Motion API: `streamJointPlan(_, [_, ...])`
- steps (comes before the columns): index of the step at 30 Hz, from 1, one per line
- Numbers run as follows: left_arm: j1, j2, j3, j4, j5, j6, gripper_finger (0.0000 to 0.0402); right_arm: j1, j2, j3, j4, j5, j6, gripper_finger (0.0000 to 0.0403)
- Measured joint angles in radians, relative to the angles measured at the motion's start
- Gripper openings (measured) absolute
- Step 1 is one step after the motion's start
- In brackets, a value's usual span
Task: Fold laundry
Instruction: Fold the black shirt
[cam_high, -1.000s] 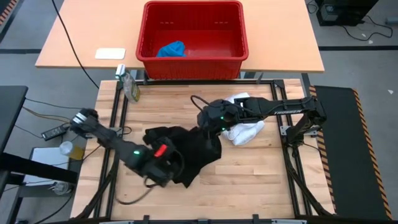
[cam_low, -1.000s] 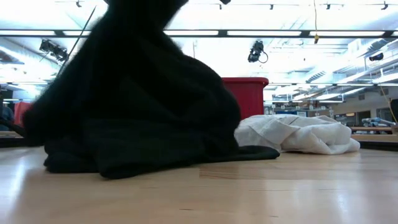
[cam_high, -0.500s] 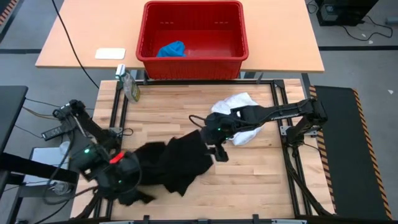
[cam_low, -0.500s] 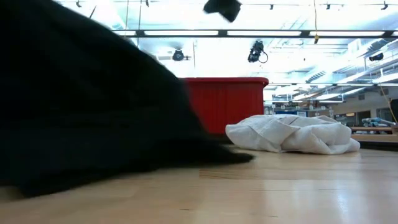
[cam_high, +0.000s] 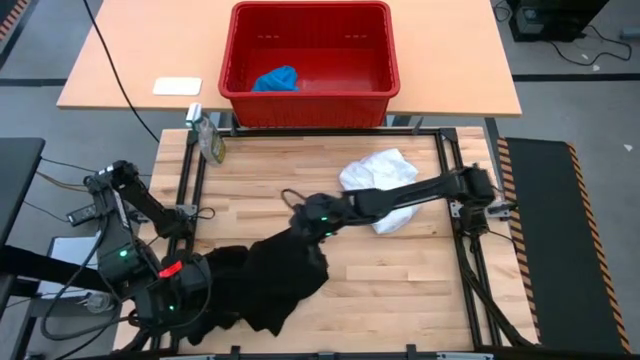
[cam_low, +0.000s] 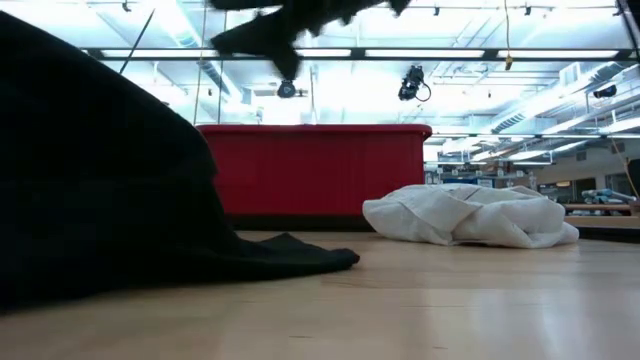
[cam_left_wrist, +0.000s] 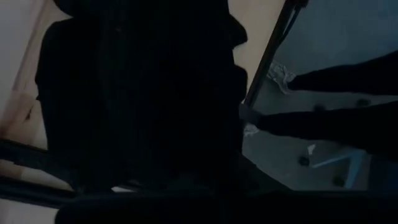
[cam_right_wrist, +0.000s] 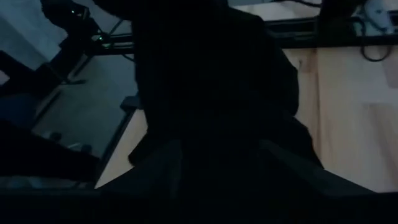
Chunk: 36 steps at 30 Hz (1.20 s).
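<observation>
Left hand (cam_high: 190, 300) is raised above the bench's (cam_high: 400, 280) near-left corner, arm folded back, fingers clamped shut on the large black cloth garment (cam_high: 270, 285). The garment is lying stretched from that corner toward bench centre. Right arm is reaching long and flat across the bench, its hand (cam_high: 312, 215) hovering over the garment's far edge, fingers parted; can't tell if it's gripping cloth. Crumpled white cloth garment (cam_high: 380, 185) is lying under the right arm. Small bright blue cloth (cam_high: 275, 78) is sitting in the red plastic basket (cam_high: 310, 100).
</observation>
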<state>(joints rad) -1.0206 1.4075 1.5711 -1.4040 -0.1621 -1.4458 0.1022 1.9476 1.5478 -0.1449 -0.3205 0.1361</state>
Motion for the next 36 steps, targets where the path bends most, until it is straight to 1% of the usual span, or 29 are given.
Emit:
streamJointPlan(3, [0.0,0.0,0.0,-0.01,0.0,0.001,0.0003,-0.01,0.115,0.08,0.006,-0.008,-0.033,0.0214])
streamJointPlan(5, [-0.002,0.0,0.0,-0.006,-0.001,0.001,0.0004,-0.019,0.182,0.12,0.038,-0.038,-0.051,0.0214])
streamJointPlan(7, [-0.005,0.0,0.0,-0.005,-0.002,0.001,0.0004,-0.028,0.236,0.152,0.073,-0.069,-0.054,0.0214])
streamJointPlan(9, [-0.005,0.002,0.0,-0.006,-0.011,0.0,0.0004,-0.034,0.275,0.181,0.103,-0.077,-0.043,0.0214])
streamJointPlan(11, [-0.005,0.002,0.0,0.003,-0.061,-0.006,0.0004,-0.041,0.304,0.202,0.105,-0.082,-0.028,0.0214])
streamJointPlan(12, [-0.005,0.002,0.0,0.016,-0.105,-0.004,0.0004,-0.044,0.311,0.21,0.099,-0.086,-0.025,0.0214])
streamJointPlan(14, [0.003,0.001,0.0,0.058,-0.224,0.012,0.0004,-0.05,0.308,0.214,0.053,-0.09,-0.005,0.0213])
streamJointPlan(17, [0.018,-0.005,0.03,0.076,-0.412,0.089,0.0004,-0.063,0.236,0.214,-0.027,-0.093,-0.019,0.0207])
streamJointPlan(20, [0.038,-0.022,0.091,0.049,-0.561,0.182,0.0004,-0.075,0.108,0.22,-0.116,-0.077,-0.111,0.0201])
streamJointPlan(23, [0.047,-0.042,0.163,0.05,-0.692,0.287,0.0004,-0.086,-0.013,0.221,-0.202,-0.016,-0.223,0.0199])
streamJointPlan(26, [0.06,-0.063,0.254,0.079,-0.796,0.421,0.0004,-0.094,-0.116,0.219,-0.243,0.053,-0.275,0.0197])
streamJointPlan(28, [0.076,-0.07,0.323,0.099,-0.835,0.524,0.0004,-0.102,-0.176,0.219,-0.253,0.065,-0.274,0.0197])
streamJointPlan(32, [0.154,-0.07,0.461,0.172,-0.858,0.76,0.0004,-0.111,-0.245,0.22,-0.289,0.088,-0.26,0.0197])
streamJointPlan(34, [0.219,-0.071,0.514,0.235,-0.846,0.887,0.0004,-0.111,-0.272,0.217,-0.322,0.142,-0.263,0.0197])
streamJointPlan(36, [0.29,-0.069,0.557,0.316,-0.798,1.015,0.0004,-0.111,-0.313,0.217,-0.341,0.197,-0.264,0.0197])
